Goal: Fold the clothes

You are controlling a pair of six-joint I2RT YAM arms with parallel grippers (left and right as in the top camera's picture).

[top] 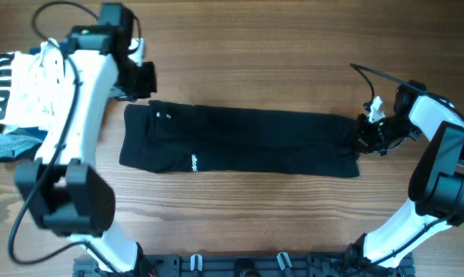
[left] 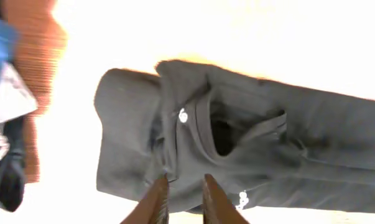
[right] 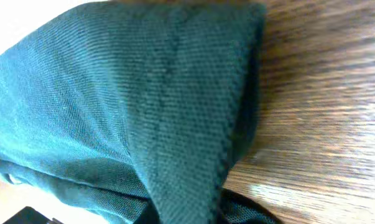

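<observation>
A pair of black trousers lies stretched out left to right on the wooden table, waist at the left, leg ends at the right. My left gripper hovers just beyond the waist's far corner. In the left wrist view its fingers are slightly apart with nothing between them, above the waistband and button. My right gripper is at the leg ends. In the right wrist view the dark fabric fills much of the frame, runs down into the jaws and hides the fingers.
A pile of other clothes lies at the table's left edge: a white garment with black stripes and a blue-grey one. It shows at the left edge of the left wrist view. Cables trail by the right arm.
</observation>
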